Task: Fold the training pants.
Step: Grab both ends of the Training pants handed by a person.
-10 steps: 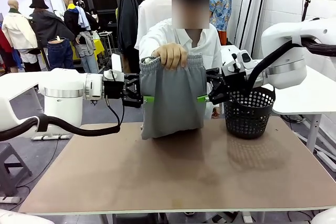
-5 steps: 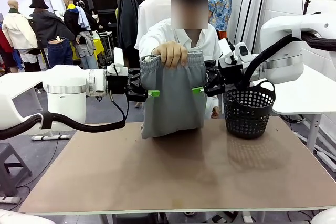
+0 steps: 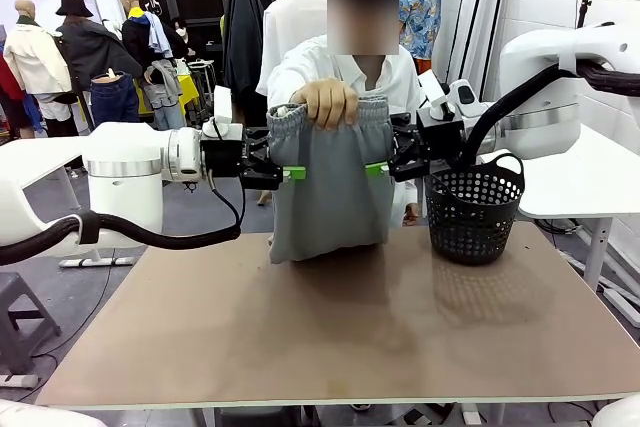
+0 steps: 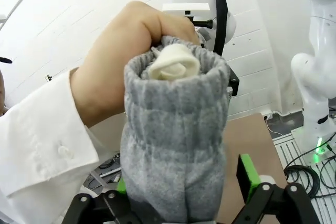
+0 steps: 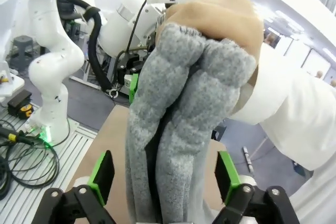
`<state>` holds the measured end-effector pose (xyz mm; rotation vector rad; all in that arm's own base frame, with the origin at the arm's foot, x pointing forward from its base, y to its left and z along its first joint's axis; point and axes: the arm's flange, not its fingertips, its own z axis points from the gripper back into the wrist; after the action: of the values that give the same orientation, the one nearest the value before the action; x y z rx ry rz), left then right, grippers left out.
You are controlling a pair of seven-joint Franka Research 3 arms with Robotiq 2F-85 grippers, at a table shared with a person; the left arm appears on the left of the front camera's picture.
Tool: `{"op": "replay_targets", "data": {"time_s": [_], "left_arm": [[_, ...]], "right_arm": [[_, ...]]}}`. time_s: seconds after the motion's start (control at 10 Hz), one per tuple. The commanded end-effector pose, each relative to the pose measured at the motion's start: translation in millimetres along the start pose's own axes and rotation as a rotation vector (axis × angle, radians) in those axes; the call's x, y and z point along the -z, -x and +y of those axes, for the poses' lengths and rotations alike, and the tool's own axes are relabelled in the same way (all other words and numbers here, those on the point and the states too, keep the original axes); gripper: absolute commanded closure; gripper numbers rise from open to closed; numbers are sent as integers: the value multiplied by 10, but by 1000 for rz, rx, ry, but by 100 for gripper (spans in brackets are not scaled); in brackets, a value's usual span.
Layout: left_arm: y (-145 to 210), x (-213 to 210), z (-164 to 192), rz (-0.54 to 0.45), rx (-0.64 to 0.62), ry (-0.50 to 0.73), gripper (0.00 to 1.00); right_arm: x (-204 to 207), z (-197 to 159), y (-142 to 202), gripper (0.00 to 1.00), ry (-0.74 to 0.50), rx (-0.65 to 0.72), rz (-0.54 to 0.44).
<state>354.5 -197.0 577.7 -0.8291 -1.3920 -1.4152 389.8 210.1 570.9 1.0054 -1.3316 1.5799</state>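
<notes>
**Item:** training pants, grey, hung from a person's hand bunching the waistband, at 12 o'clock over the surface, hem at or just above it.

**Left end effector**: at the pants' 9 o'clock edge, released.

**Right end effector**: at the 3 o'clock edge, released; pads straddle the cloth with gaps.

**Hazards:**
- Jaws may catch one layer only.
- Cloth may slip and heap if the hand lets go early.
- Uneven grips would skew the fold.
- The right arm may nudge the black basket at 2 o'clock.

**Markings:** none legible.

The brown tabletop carries a black basket near its far right corner. The training pants touch down mid far edge.
</notes>
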Motion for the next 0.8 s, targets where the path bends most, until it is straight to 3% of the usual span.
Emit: {"op": "replay_targets", "data": {"time_s": [0.0, 0.3, 0.4, 0.7], "left_arm": [[-16, 4, 44, -39, -16, -21, 40], [15, 2, 73, -58, -33, -17, 99], [26, -8, 85, -70, -39, -15, 100], [25, -8, 101, -130, -53, 21, 100]], "right_arm": [[13, -66, -51, 32, 15, 23, -68], [15, -101, -60, 92, 6, 41, -103], [10, -122, -51, 100, -3, 50, -112], [-6, -184, -15, 100, -12, 86, -117]]}}
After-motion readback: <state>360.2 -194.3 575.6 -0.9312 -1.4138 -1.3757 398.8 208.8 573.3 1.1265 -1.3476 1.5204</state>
